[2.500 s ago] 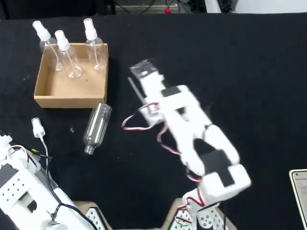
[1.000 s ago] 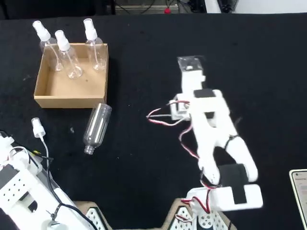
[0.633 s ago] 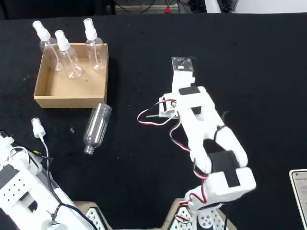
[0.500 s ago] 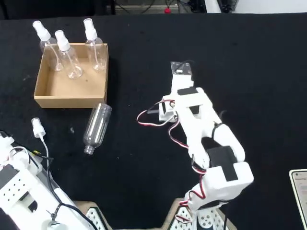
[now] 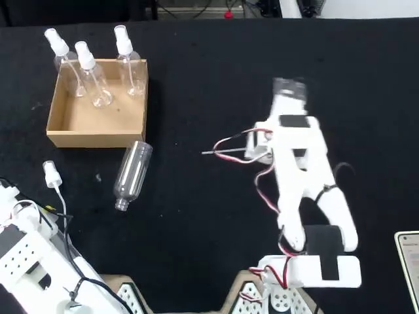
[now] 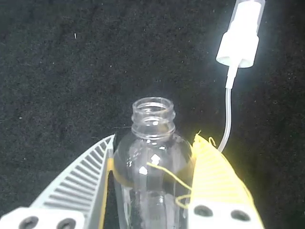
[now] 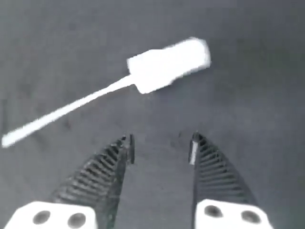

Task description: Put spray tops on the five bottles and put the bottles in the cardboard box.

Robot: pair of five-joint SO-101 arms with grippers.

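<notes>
**Three bottles capped in the box, two bottles and two tops loose**

The table (image 5: pixel 196 59) is wearing a matte black cloth with a fine fuzzy weave. The cardboard box (image 5: pixel 98 139) is sitting at the far left. It is brown, shallow, rectangular and open-topped.

Bottles, five counted, all clear plastic cylinders with rounded shoulders:
- Three capped bottles (image 5: pixel 91 75) are standing inside the box along its far wall, each carrying a white spray head.
- One lying bottle (image 5: pixel 132 173) is resting on its side just beside the box's near wall, uncapped. Its base is pointing toward the box and its neck away from it.
- One held bottle (image 6: pixel 152 143) is sitting in the left gripper (image 6: pixel 155 140), its threaded neck bare and open.

Spray tops off the bottles, two counted, each with a white ribbed collar, a nozzle head and a thin translucent dip tube:
- The first loose spray top (image 6: pixel 238 38) is lying on the cloth just beyond the held bottle's neck, beside the left arm (image 5: pixel 26 261).
- The second loose spray top (image 7: pixel 169 64) is lying flat in front of the right gripper (image 7: pixel 160 140), apart from its tips.

Grippers:
- The left gripper's ridged fingers, one grey and one yellow, are pressing on the held bottle's shoulders from both sides.
- The right gripper is hanging over the cloth with its fingers spread moderately wide, gripping nothing.
</notes>
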